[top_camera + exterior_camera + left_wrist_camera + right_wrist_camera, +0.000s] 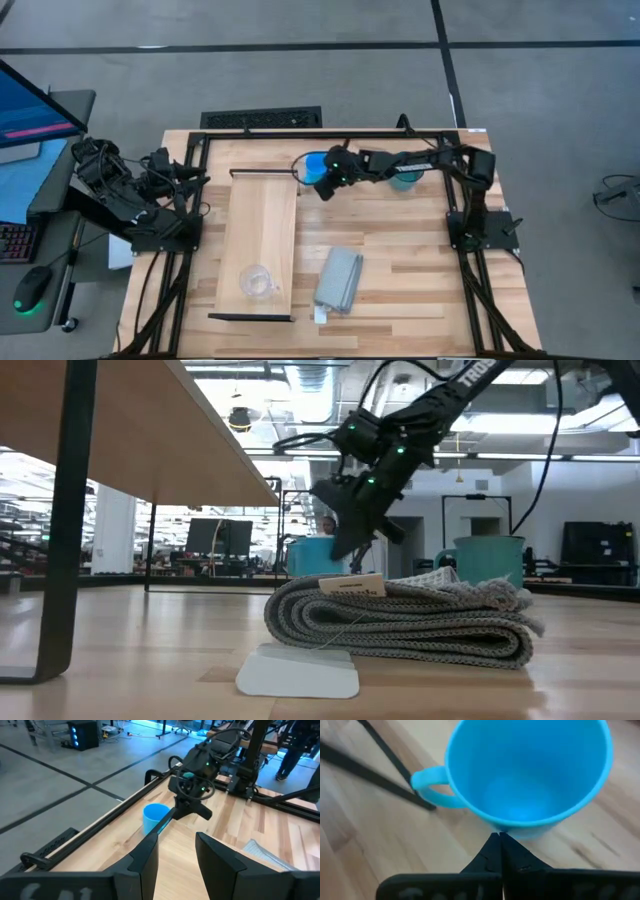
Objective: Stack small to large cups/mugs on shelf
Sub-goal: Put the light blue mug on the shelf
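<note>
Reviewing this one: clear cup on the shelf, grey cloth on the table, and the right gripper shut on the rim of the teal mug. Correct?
Not quite. The right gripper is shut on the rim of the blue mug, as the right wrist view shows; the teal mug stands apart. The clear cup on the shelf and the grey cloth are right.

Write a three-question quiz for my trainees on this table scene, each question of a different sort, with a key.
1. True or false: the clear cup stands on the shelf.
2. Which thing is the right gripper closest to?
A. the teal mug
B. the blue mug
C. the grey cloth
3. Fill in: the right gripper's fingers are ____, their tips meeting at the blue mug's rim.

Key
1. True; it stands near one short end of the board.
2. B.
3. Shut. The left gripper waits, open, at the table's left edge.
</note>
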